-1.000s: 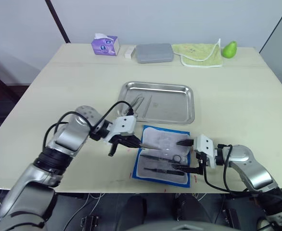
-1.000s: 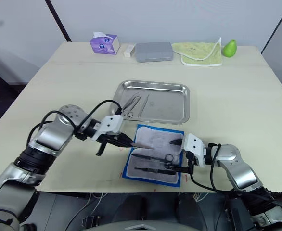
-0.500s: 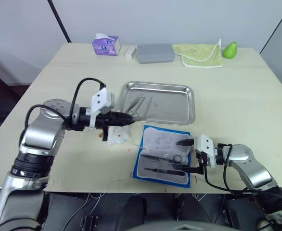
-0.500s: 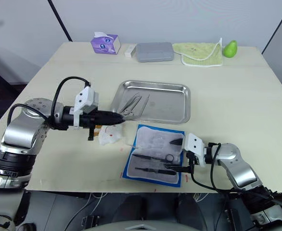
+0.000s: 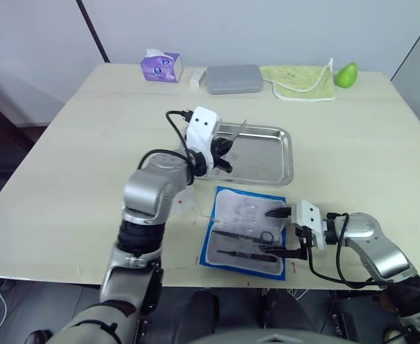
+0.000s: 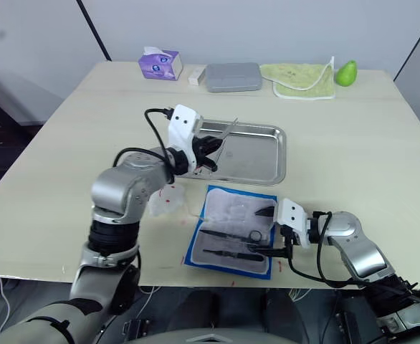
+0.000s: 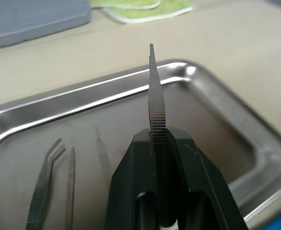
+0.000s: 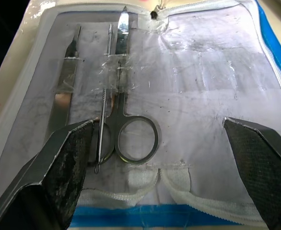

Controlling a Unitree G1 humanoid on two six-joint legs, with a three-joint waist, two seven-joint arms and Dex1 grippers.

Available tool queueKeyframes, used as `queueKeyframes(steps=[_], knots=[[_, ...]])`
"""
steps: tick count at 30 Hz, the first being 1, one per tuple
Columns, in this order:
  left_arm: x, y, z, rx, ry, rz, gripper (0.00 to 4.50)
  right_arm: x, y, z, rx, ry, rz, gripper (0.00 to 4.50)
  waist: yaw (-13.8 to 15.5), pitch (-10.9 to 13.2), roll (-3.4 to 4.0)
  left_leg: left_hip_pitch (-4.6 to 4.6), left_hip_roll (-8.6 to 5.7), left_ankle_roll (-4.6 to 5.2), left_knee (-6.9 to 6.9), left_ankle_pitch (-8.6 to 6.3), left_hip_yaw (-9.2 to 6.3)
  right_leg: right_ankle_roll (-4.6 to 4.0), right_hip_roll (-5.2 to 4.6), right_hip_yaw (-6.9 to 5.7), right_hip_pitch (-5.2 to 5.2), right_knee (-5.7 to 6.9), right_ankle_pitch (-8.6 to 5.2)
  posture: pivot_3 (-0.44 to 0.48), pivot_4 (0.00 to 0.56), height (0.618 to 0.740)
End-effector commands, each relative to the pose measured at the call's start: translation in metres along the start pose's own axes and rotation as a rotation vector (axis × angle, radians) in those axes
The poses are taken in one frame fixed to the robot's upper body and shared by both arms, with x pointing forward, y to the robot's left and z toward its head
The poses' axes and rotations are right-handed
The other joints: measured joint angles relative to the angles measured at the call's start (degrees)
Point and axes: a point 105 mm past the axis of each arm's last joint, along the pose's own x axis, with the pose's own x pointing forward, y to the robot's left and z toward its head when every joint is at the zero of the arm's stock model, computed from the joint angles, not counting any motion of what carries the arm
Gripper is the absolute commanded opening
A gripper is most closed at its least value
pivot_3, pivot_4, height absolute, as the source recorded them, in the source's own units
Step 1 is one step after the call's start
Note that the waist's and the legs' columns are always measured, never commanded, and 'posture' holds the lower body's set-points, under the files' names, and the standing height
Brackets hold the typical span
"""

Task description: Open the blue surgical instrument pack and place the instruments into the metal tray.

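You're at a lab-style test bench. Plain wooden table against a bare wall. Steel tray and surgical tools laid out.

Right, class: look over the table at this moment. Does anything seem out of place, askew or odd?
One thing: a crumpled white scrap lies loose on the table beside the opened blue pack, stray among otherwise orderly items. Otherwise all looks orderly: the left hand pinches one instrument over the metal tray.

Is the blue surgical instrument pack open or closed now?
Open: the blue surgical instrument pack lies unfolded flat, with scissors exposed on its clear inner sheet.
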Motion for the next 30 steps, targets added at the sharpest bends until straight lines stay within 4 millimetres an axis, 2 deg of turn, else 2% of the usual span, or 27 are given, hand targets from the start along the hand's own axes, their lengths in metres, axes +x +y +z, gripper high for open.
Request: queueKeyframes(steps=[1,6,10,14,19,30], knots=[[0.01,0.007,0.009,0.004,-0.013,0.133,0.04,-0.004,0.019,-0.049,0.161,0.172,0.047,4.5,0.2,0.0,0.0,0.0,-0.02,0.0,0.0,0.0,-0.02,0.0,-0.02,-0.02,0.0,0.0,0.0,0.0,0.15,0.74],[0.022,-0.002,-0.001,-0.05,0.029,0.169,0.04,-0.006,0.02,-0.049,0.161,0.176,0.05,4.5,0.3,0.0,-0.01,-0.03,-0.06,-0.01,0.0,0.0,-0.01,0.01,-0.05,-0.02,0.0,-0.03,0.01,0.0,0.15,0.74],[0.032,-0.02,-0.011,-0.068,0.061,0.135,0.04,-0.007,0.02,-0.049,0.164,0.174,0.046,4.5,0.3,0.0,-0.01,-0.04,-0.06,-0.02,0.0,0.01,-0.03,0.01,-0.05,-0.04,0.0,-0.02,0.0,0.0,0.15,0.74],[0.038,-0.014,-0.019,-0.074,0.096,0.18,0.04,-0.007,0.02,-0.047,0.165,0.172,0.043,4.5,0.3,0.0,-0.01,-0.04,-0.08,-0.02,0.0,0.01,-0.03,0.02,-0.06,-0.04,0.0,-0.03,0.0,0.0,0.15,0.74],[0.04,-0.019,-0.026,-0.058,0.113,0.156,0.04,-0.007,0.021,-0.047,0.166,0.172,0.042,4.5,0.3,0.0,0.0,-0.08,-0.08,-0.02,0.0,0.01,-0.07,0.02,-0.06,-0.08,-0.01,-0.04,0.0,0.0,0.15,0.74],[0.04,-0.016,-0.037,-0.041,0.152,0.18,0.04,-0.006,0.021,-0.046,0.168,0.167,0.04,4.5,0.3,0.0,0.0,-0.1,-0.1,-0.04,0.0,0.01,-0.08,0.03,-0.08,-0.1,-0.01,-0.05,0.0,0.0,0.15,0.74]])
